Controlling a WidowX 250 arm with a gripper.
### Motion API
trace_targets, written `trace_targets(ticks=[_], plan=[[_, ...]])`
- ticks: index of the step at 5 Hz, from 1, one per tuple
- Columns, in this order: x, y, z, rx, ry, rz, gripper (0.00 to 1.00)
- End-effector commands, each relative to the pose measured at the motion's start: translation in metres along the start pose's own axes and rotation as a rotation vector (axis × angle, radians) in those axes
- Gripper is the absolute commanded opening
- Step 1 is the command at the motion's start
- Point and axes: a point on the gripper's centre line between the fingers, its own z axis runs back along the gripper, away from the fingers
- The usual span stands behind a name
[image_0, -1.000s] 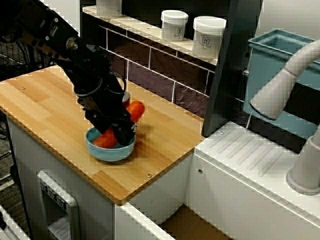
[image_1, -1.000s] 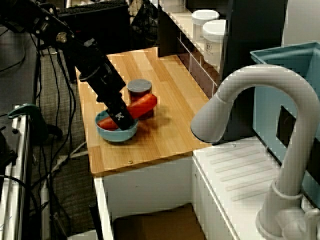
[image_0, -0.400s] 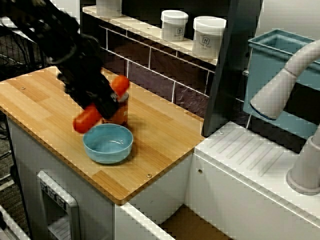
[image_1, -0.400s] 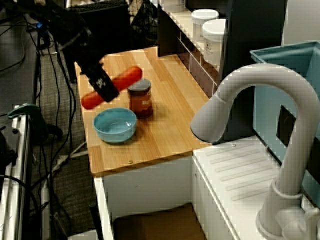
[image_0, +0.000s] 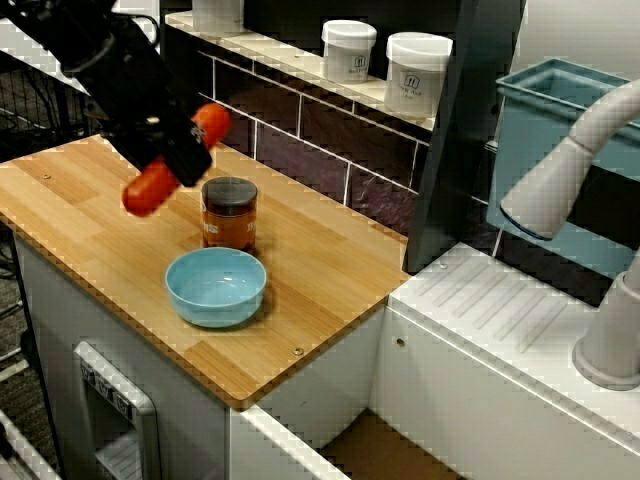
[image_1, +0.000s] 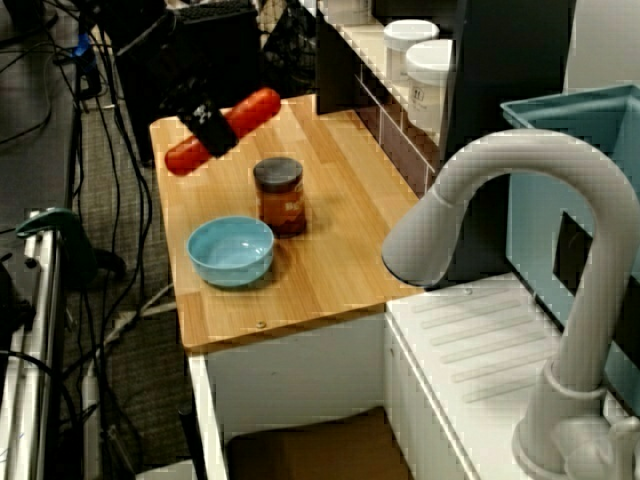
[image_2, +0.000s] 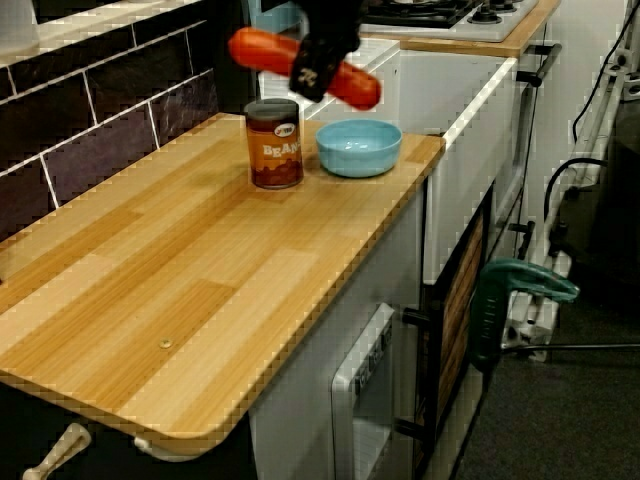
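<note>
Aloft, the carrot (image_0: 146, 191) crosses the gripper (image_0: 180, 157), upper end toward the wall (image_0: 300, 140).

Black arm (image_0: 95, 50) enters from upper left in high view, slopes down and right to wrist. Gripper (image_0: 175, 150) hangs in air, fingers pointing down and right. Jaws clamped across middle of carrot (image_0: 145, 192); carrot tilted, both ends sticking out. In low view, gripper comes down from top edge, arm mostly cut off.
</note>
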Motion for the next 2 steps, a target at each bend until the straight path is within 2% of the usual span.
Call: trace_targets(ticks=[1,2], plan=[[0.046,0.063,0.016,0.051,-0.074,0.016,0.00],[0.053,0.094,0.020,0.064,-0.072,0.017,0.00]])
